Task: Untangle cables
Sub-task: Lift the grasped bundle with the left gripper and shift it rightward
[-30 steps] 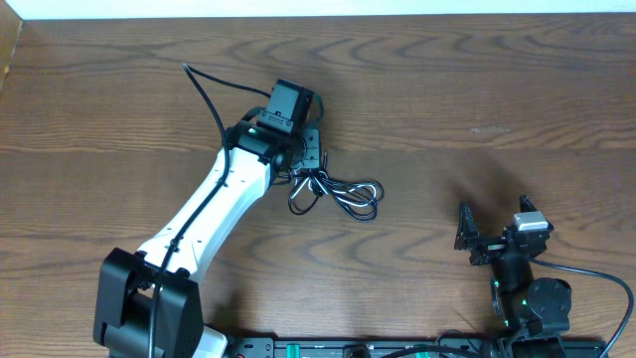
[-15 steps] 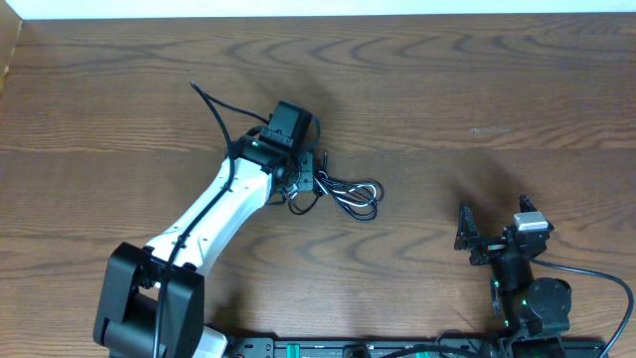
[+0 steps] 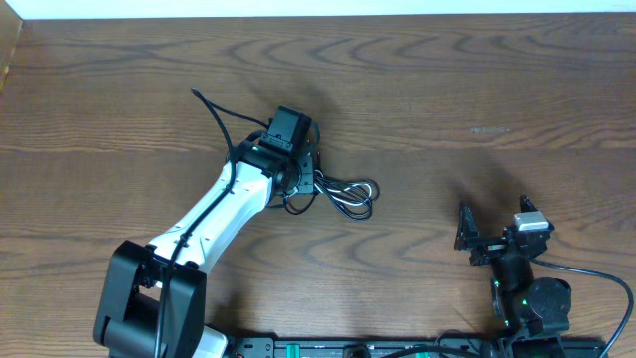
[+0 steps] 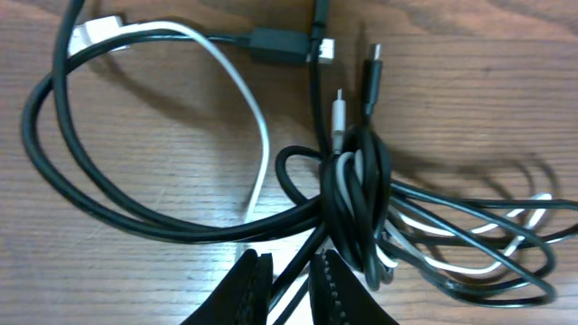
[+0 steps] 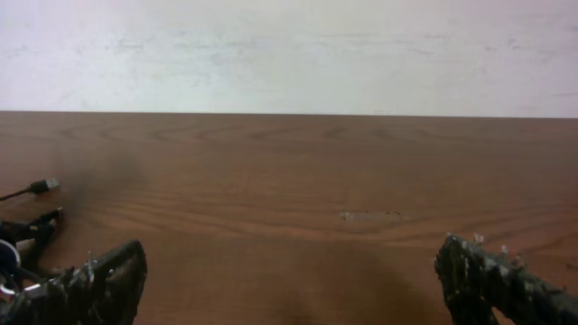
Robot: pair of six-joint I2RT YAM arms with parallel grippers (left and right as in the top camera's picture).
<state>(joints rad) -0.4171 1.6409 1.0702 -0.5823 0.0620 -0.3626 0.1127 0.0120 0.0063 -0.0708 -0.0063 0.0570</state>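
The cables (image 3: 343, 194) lie in a tangle on the wooden table (image 3: 477, 89), just right of my left gripper (image 3: 303, 179). In the left wrist view the black cable (image 4: 90, 199) makes a wide loop on the left and wraps into a tight knot (image 4: 357, 199) with the white cable (image 4: 253, 117). Several plug ends (image 4: 370, 68) stick out above the knot. My left gripper (image 4: 291, 262) is closed down on a black strand running out of the knot. My right gripper (image 3: 494, 224) stands wide open near the front right, far from the tangle, with nothing between its fingers (image 5: 293, 271).
The left arm's own thick black wire (image 3: 214, 109) arcs over the table behind the arm. A light wall edge (image 3: 318, 8) runs along the table's far side. In the right wrist view a small black plug (image 5: 41, 186) shows at the far left.
The left gripper has moved slightly toward the tangle and its jaws have narrowed onto a black strand. The cable bundle shifted a little. The right arm has not moved.
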